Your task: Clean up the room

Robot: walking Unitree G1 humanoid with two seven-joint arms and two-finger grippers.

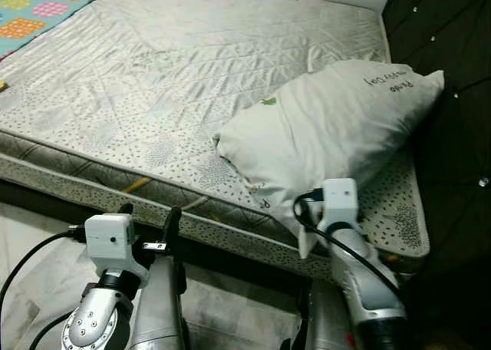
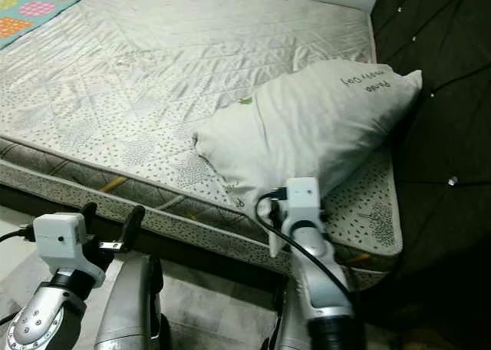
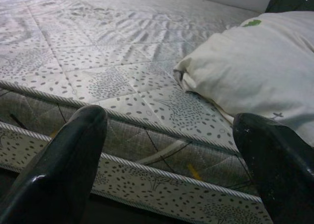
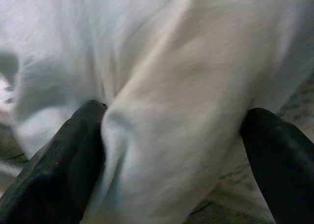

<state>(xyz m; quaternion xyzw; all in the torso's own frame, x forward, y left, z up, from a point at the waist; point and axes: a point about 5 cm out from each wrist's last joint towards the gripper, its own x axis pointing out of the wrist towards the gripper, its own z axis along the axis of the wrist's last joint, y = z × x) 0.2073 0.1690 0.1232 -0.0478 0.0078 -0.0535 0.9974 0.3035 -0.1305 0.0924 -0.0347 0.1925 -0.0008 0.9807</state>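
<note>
Both silver arms rose nearest the camera, at the mattress's [image 1: 153, 81] near edge. Left gripper [image 1: 149, 216] hovered just off that edge, its two black fingers [image 3: 64, 165] spread wide and holding nothing. Right gripper [image 4: 171, 155] pressed into the near side of the white pillow [image 1: 337, 123]; its fingers [image 4: 64, 155] stood well apart with a bulge of pillow fabric between them, one fingertip touching the cloth, not closed on it. Pillow lay on the mattress's near right corner, beside the dark quilted headboard [image 1: 453, 97]. Colourful patterned cloth [image 1: 38, 8] lay at the mattress's far left corner.
</note>
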